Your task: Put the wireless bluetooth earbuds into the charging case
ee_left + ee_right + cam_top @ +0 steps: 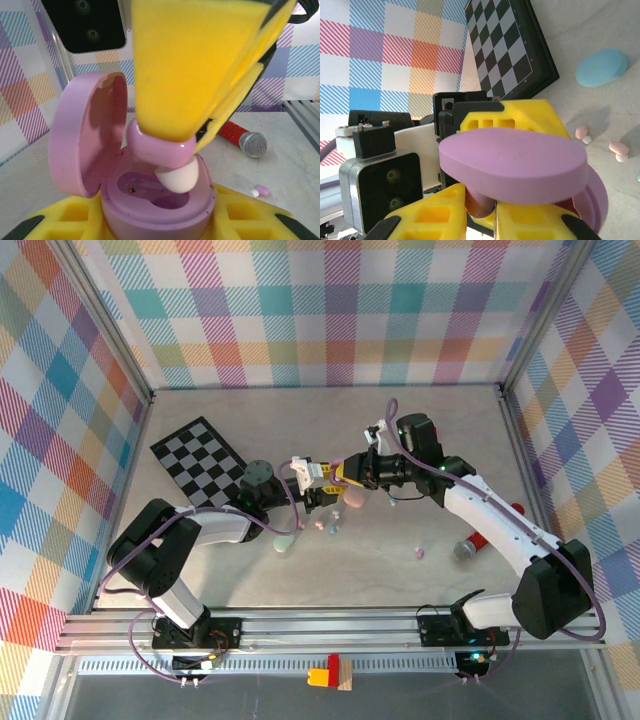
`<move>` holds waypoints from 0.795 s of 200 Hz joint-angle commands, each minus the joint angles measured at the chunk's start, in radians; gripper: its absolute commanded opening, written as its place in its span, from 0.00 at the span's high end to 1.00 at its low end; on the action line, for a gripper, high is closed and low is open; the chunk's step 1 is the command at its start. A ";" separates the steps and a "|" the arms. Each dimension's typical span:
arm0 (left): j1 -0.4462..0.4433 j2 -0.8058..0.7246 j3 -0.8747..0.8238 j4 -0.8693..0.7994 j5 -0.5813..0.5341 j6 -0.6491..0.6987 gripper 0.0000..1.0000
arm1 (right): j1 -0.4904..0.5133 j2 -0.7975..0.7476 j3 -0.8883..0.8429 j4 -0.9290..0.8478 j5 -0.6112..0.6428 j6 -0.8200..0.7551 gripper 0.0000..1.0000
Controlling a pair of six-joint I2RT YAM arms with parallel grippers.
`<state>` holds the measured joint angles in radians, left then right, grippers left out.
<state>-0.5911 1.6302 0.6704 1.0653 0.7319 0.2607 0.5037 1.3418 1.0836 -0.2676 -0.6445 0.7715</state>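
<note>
the insertion step itself was in hand. an open lilac oval plastic charging case [110, 175] was held clamped in the left gripper [150, 227] above the middle of the pale table [400, 575], with its lid tipped back to one side. the right gripper [190, 137] was pressed together on a lilac plastic earbud with a white tip [162, 152]. the tip was poised just over one well of the case, at or barely inside the rim; whether it touched the well could not be told. the bud was judged not yet seated. a short, straight lowering was called for next, with the tip kept lined up to the well, and only then a release of the bud. two small pink earbuds [620, 149] were seen lying on the table toward its near edge, near a light blue oval case [602, 67].
</note>
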 commanded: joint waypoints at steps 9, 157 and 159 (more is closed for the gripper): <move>-0.013 0.013 0.023 0.019 0.017 0.030 0.63 | 0.015 0.020 0.036 -0.027 0.034 -0.030 0.83; -0.013 0.001 0.043 0.064 0.008 -0.048 0.63 | 0.043 -0.031 0.056 -0.158 0.193 -0.080 0.69; -0.013 0.000 0.044 0.063 0.008 -0.049 0.63 | 0.043 -0.033 0.056 -0.160 0.194 -0.081 0.69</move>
<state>-0.5976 1.6436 0.6750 1.0512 0.7216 0.2245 0.5446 1.3514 1.1336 -0.3771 -0.4908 0.7174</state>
